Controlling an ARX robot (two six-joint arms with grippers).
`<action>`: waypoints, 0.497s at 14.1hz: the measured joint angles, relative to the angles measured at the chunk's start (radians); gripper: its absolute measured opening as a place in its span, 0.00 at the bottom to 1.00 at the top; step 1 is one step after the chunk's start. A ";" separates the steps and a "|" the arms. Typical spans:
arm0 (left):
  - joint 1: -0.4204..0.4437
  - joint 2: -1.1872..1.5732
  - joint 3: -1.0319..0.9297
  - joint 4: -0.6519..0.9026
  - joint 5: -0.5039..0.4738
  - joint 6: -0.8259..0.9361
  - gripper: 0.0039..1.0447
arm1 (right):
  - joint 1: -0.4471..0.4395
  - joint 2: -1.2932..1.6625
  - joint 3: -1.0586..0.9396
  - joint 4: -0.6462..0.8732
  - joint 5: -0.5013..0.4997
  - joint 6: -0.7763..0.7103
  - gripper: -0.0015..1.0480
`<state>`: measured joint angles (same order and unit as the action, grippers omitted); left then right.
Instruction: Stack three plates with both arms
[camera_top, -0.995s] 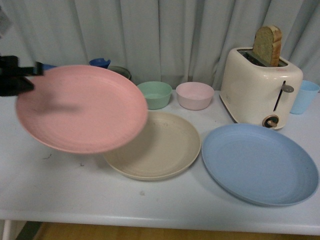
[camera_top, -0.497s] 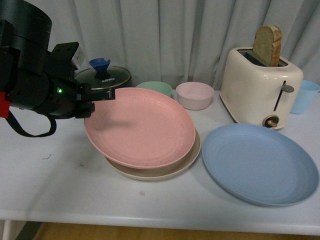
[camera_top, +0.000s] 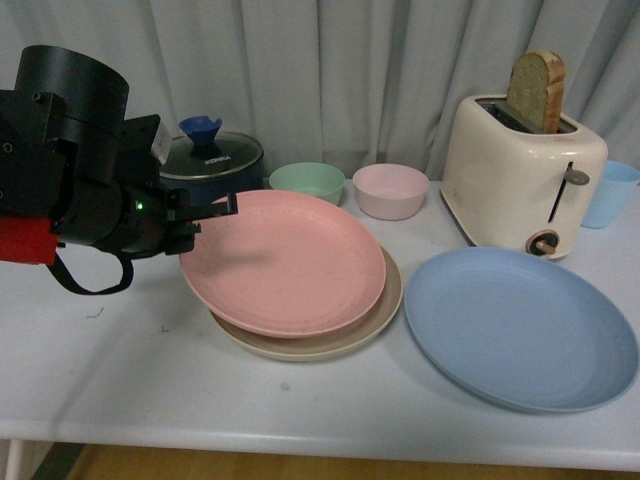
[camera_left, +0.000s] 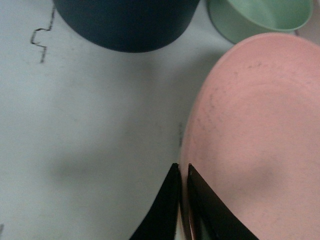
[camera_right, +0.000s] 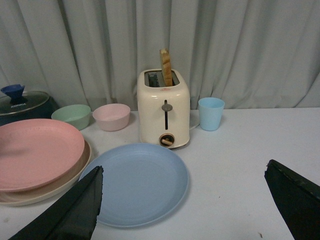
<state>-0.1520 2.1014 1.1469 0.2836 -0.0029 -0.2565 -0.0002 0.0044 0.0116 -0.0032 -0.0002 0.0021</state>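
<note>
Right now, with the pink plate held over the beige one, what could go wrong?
1. The left hand pinches the tilted pink plate only at its rim; on release it may drop and slide off-centre on the beige plate.
2. The pink plate's far edge is close to the green bowl; a sideways pull-out could nudge it.
3. The blue plate lies flat on the table, so the open right hand may struggle to get under its rim.

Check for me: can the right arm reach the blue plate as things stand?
Probably yes. The right gripper is open, with the blue plate lying bare just ahead of it and nothing between them. The toaster stands behind the plate, and the left gripper is off at the pink plate.
</note>
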 joint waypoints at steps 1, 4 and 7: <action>0.000 0.000 0.000 0.011 0.031 -0.029 0.15 | 0.000 0.000 0.000 0.000 0.000 0.000 0.94; 0.011 -0.030 -0.043 0.039 0.088 -0.088 0.50 | 0.000 0.000 0.000 0.000 0.000 0.000 0.94; 0.060 -0.229 -0.203 0.225 0.093 -0.089 0.84 | 0.000 0.000 0.000 0.000 0.000 0.000 0.94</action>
<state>-0.0917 1.8729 0.9443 0.5083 0.0902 -0.3458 -0.0002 0.0044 0.0116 -0.0032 -0.0002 0.0021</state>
